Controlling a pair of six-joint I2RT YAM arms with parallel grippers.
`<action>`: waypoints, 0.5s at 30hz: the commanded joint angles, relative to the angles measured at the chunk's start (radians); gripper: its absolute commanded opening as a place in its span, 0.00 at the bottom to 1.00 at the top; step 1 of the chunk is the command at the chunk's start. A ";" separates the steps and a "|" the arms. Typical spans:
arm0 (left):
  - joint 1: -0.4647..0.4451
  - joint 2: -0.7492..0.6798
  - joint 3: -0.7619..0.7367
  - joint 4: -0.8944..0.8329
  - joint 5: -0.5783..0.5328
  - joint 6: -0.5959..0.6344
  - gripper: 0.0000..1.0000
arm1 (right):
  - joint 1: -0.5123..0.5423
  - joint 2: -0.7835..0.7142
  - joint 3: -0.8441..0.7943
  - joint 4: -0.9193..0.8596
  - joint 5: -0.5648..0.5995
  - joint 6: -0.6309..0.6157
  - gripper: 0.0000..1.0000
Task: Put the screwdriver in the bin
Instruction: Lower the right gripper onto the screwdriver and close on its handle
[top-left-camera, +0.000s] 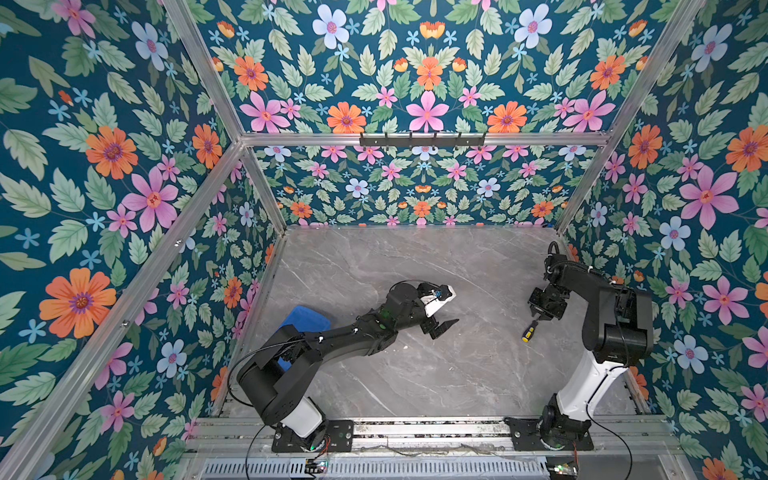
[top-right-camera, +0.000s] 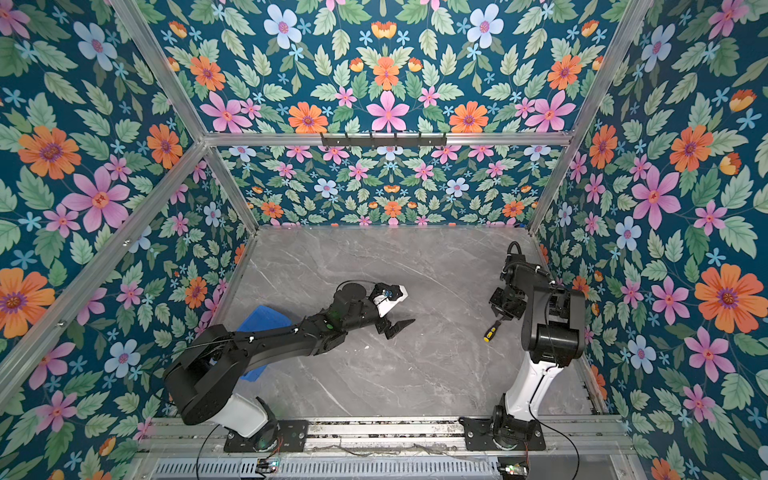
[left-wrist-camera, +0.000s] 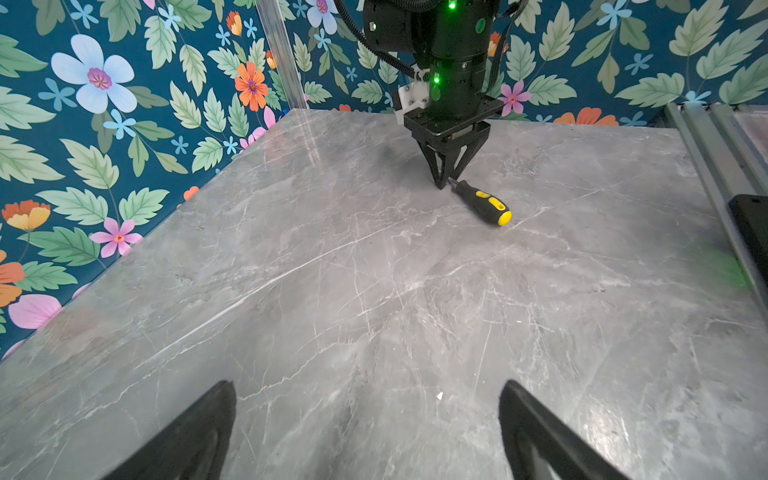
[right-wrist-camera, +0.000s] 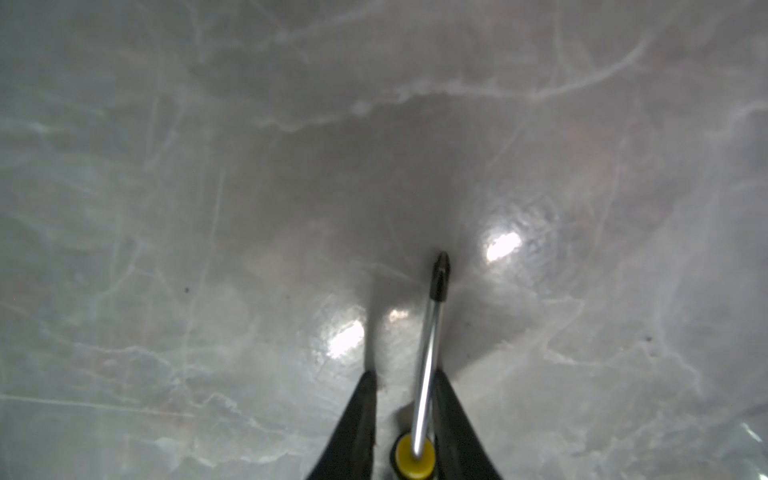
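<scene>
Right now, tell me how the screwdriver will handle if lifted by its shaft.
Probably stiff: the screwdriver has a straight metal shaft. Thin and shiny, that shaft may slip or pivot in a grip. The round handle could roll.

This is a robot test cell in a lab, not a home, despite the flowers. A grey marble-look counter (top-left-camera: 415, 270) is boxed in by an aluminium frame (top-left-camera: 415, 139) holding floral-print panels (top-left-camera: 104, 166). A slotted metal rail (top-left-camera: 415, 428) runs along the counter's near edge, with a left arm (top-left-camera: 332, 336) and a right arm (top-left-camera: 598, 316) bolted to it. Loose cables and a bare circuit board (top-left-camera: 316, 464) lie just beyond the rail.
</scene>
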 joint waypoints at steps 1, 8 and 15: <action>0.002 -0.008 0.000 0.014 -0.011 -0.003 1.00 | 0.000 0.010 -0.007 -0.021 0.004 0.014 0.16; 0.002 -0.008 -0.007 0.015 -0.023 0.000 1.00 | 0.001 -0.017 -0.030 -0.009 0.033 0.036 0.00; 0.004 0.023 0.003 0.061 -0.080 -0.046 1.00 | 0.001 -0.107 -0.062 0.029 0.010 0.037 0.00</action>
